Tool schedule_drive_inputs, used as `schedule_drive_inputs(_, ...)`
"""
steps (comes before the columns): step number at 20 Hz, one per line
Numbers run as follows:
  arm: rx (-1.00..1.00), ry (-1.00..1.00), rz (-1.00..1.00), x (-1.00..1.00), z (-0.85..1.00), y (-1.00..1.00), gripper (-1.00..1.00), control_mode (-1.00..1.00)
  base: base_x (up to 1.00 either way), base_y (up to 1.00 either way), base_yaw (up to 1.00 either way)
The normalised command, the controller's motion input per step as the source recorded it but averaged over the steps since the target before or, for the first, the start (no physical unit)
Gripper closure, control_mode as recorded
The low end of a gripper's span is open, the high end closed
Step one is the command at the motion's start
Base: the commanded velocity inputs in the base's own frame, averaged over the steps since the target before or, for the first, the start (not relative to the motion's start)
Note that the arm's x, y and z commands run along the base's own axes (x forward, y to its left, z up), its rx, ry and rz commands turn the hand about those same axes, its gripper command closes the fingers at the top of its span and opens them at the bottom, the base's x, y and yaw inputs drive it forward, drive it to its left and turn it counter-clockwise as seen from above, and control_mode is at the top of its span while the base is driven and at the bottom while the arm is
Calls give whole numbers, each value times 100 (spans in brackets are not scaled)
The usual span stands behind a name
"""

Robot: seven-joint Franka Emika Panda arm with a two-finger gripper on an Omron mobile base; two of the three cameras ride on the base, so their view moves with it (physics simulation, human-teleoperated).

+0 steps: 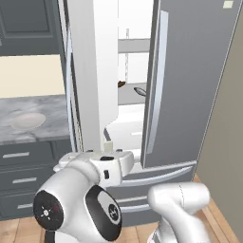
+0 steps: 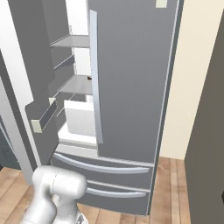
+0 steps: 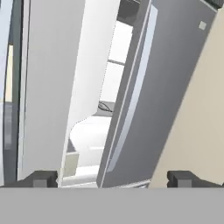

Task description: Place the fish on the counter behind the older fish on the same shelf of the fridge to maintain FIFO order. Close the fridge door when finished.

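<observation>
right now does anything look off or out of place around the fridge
Nothing spilled or damaged. The fridge stands with its left door swung open and the right one shut. On a middle shelf lie two small dark things, too small to name. A white plate sits bare on the marble counter. The tool is open and holds nothing.

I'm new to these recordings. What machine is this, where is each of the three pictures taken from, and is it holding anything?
All of it is rendered, not filmed. The machine is a white robot arm on a driving base, facing a grey fridge whose left door stands open. Two pictures come from cameras on the base, behind the arm on its left and right. The third looks along the gripper: the two dark stubs at its bottom are the fingertips, wide apart with nothing between them. A marble counter left of the fridge carries a round white plate. On a fridge shelf lie small dark things, possibly fish, too small to tell.
</observation>
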Motion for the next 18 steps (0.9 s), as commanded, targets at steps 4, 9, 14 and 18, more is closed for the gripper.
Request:
schedule_drive_inputs(4, -3, -2, -19, 64, -50, 84, -100, -100, 0, 0, 0)
schedule_drive_inputs(9, -5, -1, -22, 75, -40, 79, -100, -100, 0, 0, 0)
schedule_drive_inputs(14, -4, 0, -22, 84, -16, 25, -100, -100, 0, 0, 0)
schedule_drive_inputs(18, -1, 0, -13, 98, -11, 5, -100, -100, 0, 0, 0)
